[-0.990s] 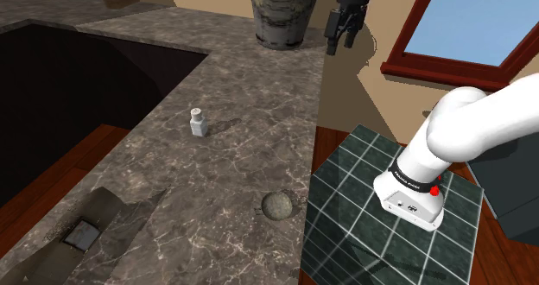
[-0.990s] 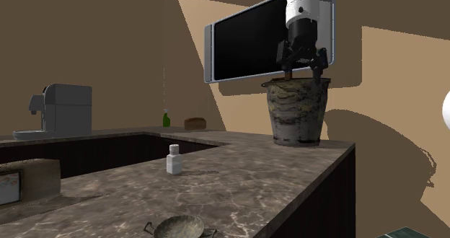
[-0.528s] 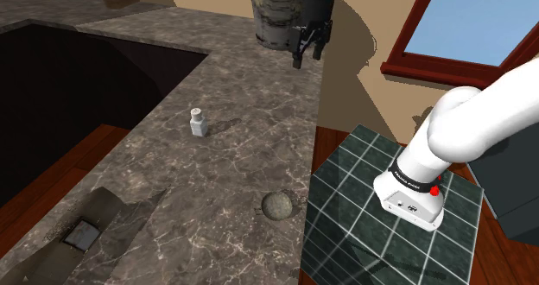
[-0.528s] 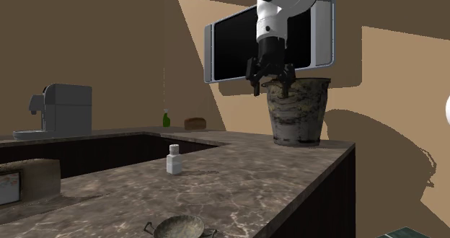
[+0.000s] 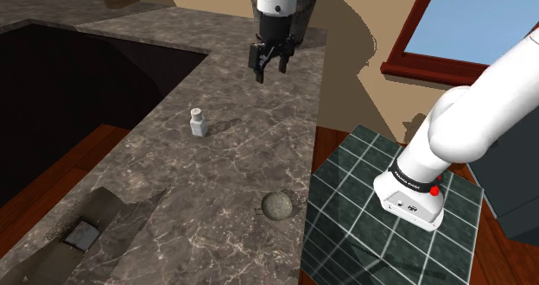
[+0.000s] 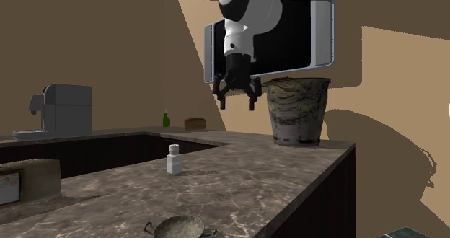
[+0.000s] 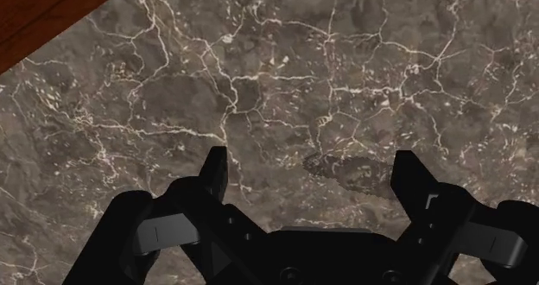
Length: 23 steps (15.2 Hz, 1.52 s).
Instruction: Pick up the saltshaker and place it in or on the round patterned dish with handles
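The small white saltshaker (image 5: 199, 122) (image 6: 174, 159) stands upright on the brown marbled counter. The round dish with handles (image 5: 278, 205) (image 6: 179, 228) rests near the counter's front edge, well away from the shaker. My black gripper (image 5: 269, 68) (image 6: 237, 103) (image 7: 311, 167) hangs open high above the counter, beyond the shaker toward the big pot, fingers pointing down with nothing between them. In the wrist view I see bare marble under the fingers.
A large mottled pot (image 6: 297, 112) stands at the counter's back. The counter wraps around a dark recess (image 5: 60, 85). A coffee machine (image 6: 61, 111), a green bottle (image 6: 166, 119) and a bread loaf (image 6: 195, 122) sit on the far counter; a toaster-like box (image 5: 82, 234) is near.
The gripper has swung from beside the pot toward the shoulder view's left and come lower, nearer the saltshaker, still open. Shaker and dish have not moved.
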{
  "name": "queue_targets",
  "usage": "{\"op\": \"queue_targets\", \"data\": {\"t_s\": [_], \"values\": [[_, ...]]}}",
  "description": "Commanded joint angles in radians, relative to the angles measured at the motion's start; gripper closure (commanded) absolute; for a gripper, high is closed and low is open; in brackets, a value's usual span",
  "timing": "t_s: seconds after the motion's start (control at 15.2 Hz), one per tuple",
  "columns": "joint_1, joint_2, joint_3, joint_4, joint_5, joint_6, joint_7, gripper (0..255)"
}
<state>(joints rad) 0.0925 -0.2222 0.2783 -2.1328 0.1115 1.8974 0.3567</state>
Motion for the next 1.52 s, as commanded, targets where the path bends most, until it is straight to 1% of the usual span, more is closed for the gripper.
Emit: {"op": "queue_targets", "data": {"t_s": [0.0,0.26,0.53,0.79,1.06,1.12,1.45], "values": [[0.005,0.071,0.021,0.046,-0.019,0.031,0.033,0],[0.026,0.216,0.06,0.153,-0.074,0.073,0.112,0],[0.059,0.369,0.084,0.283,-0.143,0.095,0.191,0],[0.109,0.529,0.089,0.44,-0.216,0.092,0.261,0],[0.175,0.696,0.08,0.633,-0.283,0.063,0.314,0],[0.178,0.702,0.078,0.639,-0.284,0.062,0.315,0],[0.179,0.722,0.073,0.602,-0.293,0.118,0.321,0]]}}
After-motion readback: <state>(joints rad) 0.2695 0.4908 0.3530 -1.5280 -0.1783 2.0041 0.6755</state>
